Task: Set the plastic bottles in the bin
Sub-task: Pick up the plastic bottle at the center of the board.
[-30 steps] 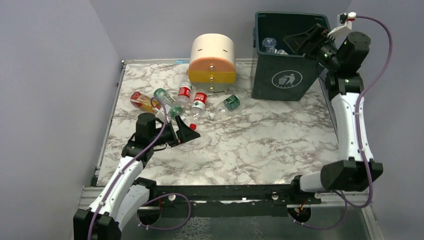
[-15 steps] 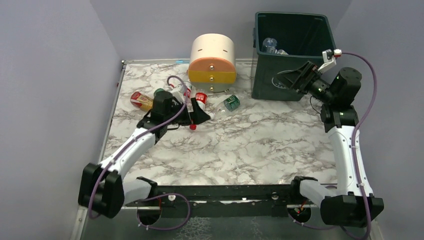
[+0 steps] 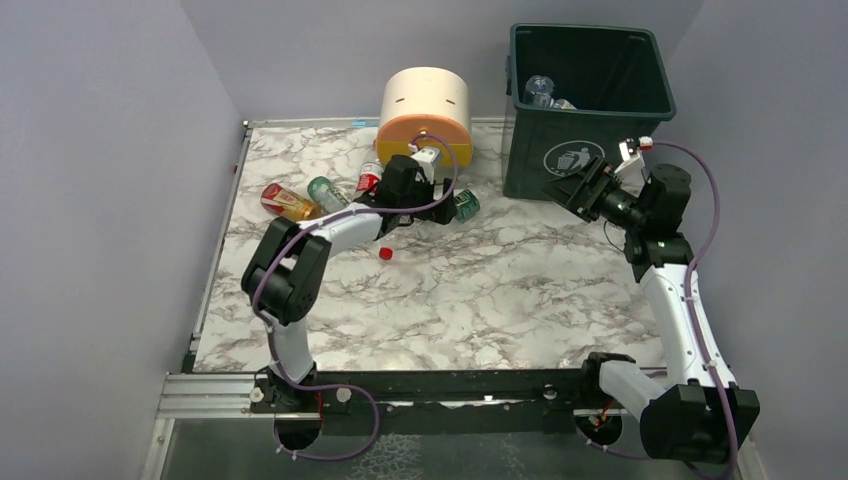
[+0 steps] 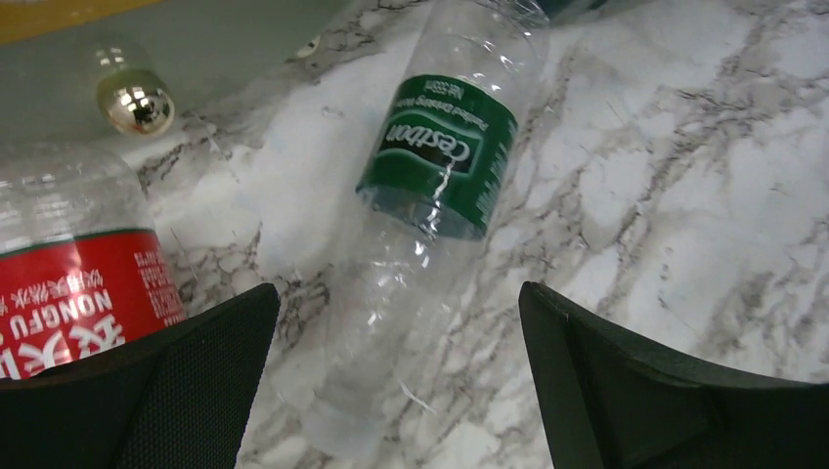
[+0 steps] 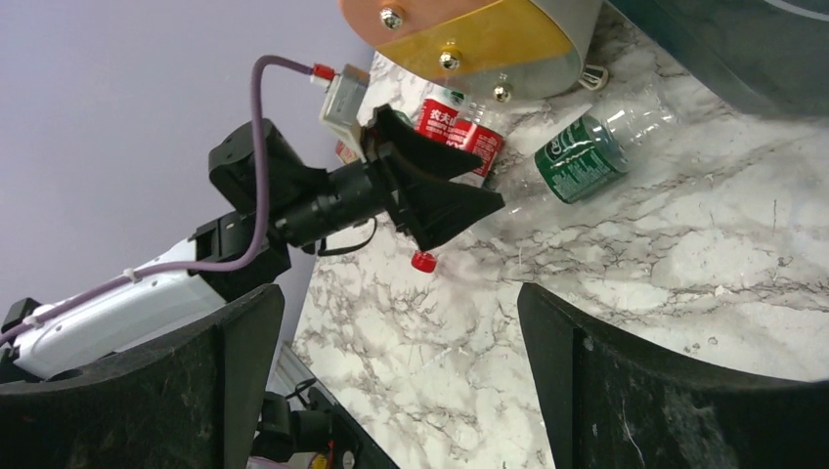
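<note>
– Plastic bottles point(image 3: 325, 190): most lie in a heap on the desk point(image 3: 500, 290), just in front of the drawer unit point(image 3: 425, 110). A couple already sit in the bin point(image 3: 530, 150) at the far right corner. Job looks well short of done.
– What changed?
– In the last second the left arm swung over from the near-left of the desk to the heap. The right arm came down off the bin rim and now hangs low in front of the bin, facing the heap.
– Meaning?
– My read: right just finished a drop-off and left is lining up the next pick. That's the green-label bottle point(image 4: 437, 156), on its side at the right end of the heap, apart from the bin.
– Left claw point(image 4: 396, 293)?
– Spread wide, one finger either side of that bottle, gap showing on both sides, nothing gripped. A red-label bottle point(image 4: 78, 283) sits just beside one finger; can't tell if it touches.
– Right claw point(image 5: 386, 293)?
– Also spread wide, empty, touching nothing.
– Anything else?
– Red cap point(image 3: 385, 253) on the desk near the left claw. It's on a red-label bottle.
</note>
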`<state>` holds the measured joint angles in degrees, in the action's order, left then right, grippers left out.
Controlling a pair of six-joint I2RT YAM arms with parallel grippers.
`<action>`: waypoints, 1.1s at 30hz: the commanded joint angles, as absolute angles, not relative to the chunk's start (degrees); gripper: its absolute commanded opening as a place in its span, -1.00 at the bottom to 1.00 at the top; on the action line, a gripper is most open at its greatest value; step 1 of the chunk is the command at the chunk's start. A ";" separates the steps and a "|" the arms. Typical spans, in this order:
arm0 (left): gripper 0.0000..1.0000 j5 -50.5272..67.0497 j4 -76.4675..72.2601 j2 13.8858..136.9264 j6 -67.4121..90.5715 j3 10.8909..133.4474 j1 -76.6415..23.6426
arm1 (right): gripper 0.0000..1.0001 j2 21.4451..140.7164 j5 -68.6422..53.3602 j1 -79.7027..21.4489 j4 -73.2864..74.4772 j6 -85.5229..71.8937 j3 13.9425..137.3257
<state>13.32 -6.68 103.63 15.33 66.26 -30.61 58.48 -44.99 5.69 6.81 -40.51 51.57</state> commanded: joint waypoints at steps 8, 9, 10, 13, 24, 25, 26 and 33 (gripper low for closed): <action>0.98 6.85 -10.38 113.27 2.10 74.60 -33.41 | 0.85 62.10 -46.30 4.95 2.69 -39.37 51.05; 0.98 7.43 -10.98 113.37 1.91 74.28 -33.59 | 0.86 62.42 -46.36 4.80 2.52 -39.36 50.97; 0.98 8.25 -11.51 113.56 1.83 74.07 -33.80 | 0.86 62.62 -46.32 4.68 2.40 -39.32 50.84; 0.98 9.62 -11.86 114.21 1.52 74.17 -34.80 | 0.86 63.05 -46.34 4.41 1.70 -39.42 50.06; 0.98 8.20 -11.02 119.08 2.10 75.86 -36.53 | 0.86 62.68 -46.66 4.13 2.11 -38.89 49.12; 0.96 7.91 -10.86 119.02 2.25 75.71 -36.64 | 0.86 62.64 -46.64 4.09 2.17 -38.93 49.02; 0.92 7.58 -10.88 118.74 2.49 75.49 -36.73 | 0.86 62.60 -46.67 4.05 2.19 -38.93 48.99; 0.47 6.60 -10.01 116.31 5.11 73.67 -36.99 | 0.86 62.38 -46.65 3.45 2.32 -39.01 48.82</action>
